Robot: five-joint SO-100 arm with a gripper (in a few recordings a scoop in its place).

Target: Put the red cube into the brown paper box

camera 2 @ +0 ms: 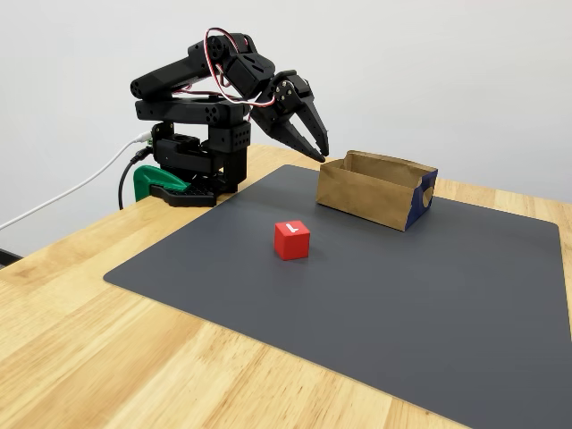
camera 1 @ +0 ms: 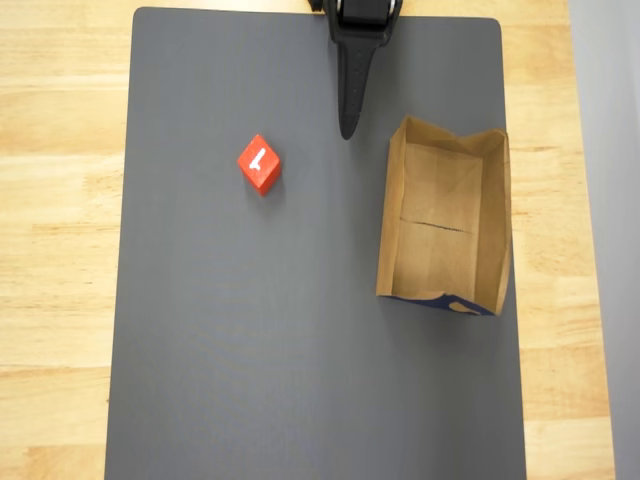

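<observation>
Overhead view has my claw (camera 1: pixel 347 125) pointing down over the top edge of the dark grey mat (camera 1: pixel 250 380), holding nothing; from the fixed view its two fingers (camera 2: pixel 315 143) stand a little apart, raised above the mat. Just to its right from above sits the brown paper box (camera 1: pixel 495 230), open side up, blue print on its near end. To my claw's left, well apart from the box, the red cube (camera 1: pixel 260 164) rests on the mat, white mark upward.
</observation>
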